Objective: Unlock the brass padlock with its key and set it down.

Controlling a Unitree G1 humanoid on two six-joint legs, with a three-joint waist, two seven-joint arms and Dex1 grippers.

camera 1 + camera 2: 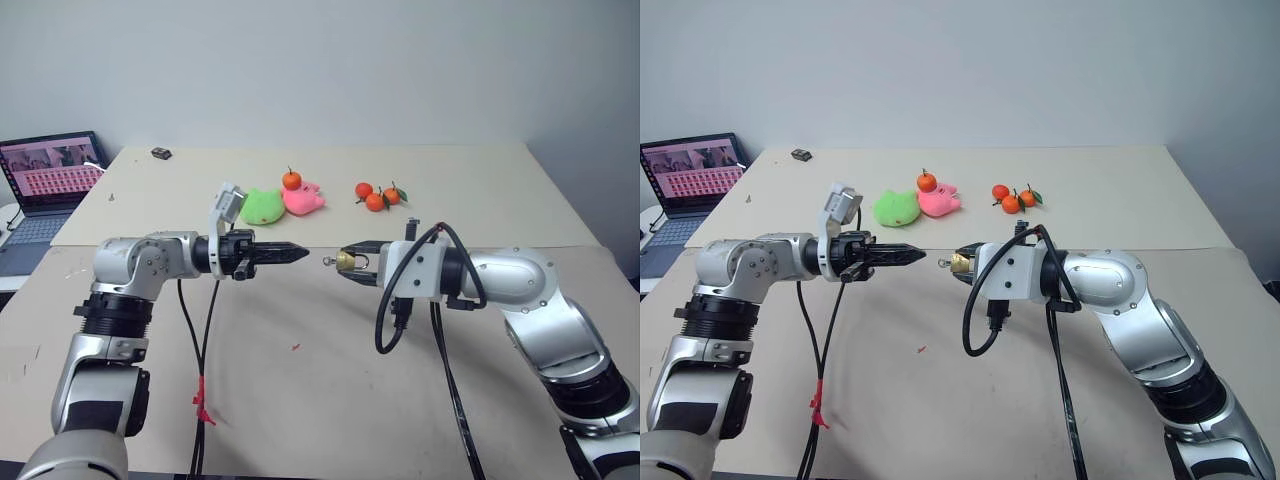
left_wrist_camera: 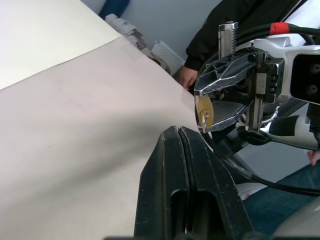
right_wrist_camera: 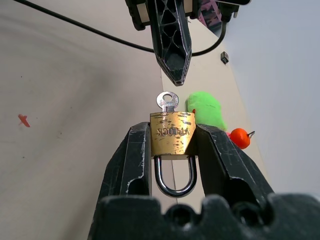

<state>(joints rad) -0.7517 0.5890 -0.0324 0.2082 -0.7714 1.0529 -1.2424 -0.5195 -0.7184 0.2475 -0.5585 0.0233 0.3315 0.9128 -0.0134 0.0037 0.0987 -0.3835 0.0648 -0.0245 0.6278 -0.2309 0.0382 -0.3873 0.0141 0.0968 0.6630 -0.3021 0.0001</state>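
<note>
Right pincer [image 3: 172,150]: the brass padlock [image 3: 172,133] is pinched between its two fingers and held up over the desk [image 1: 300,400], with the key [image 3: 167,101] stuck in its end. Left pincer [image 1: 297,253] is pressed together, its tip near the key, not touching. Oranges [image 1: 377,195] and soft toys [image 1: 283,203] are seen toward the far edge.

Silver, rounded arm shells with black ribbed bands at the joints. Black two-finger left end effector [image 1: 297,253] and right end effector [image 3: 172,150], fingers tapered with lattice cut-outs. White wrist blocks. Loose black cables [image 1: 385,320] looping from both wrists; red tape [image 1: 200,400] wrapped round the left one.
</note>
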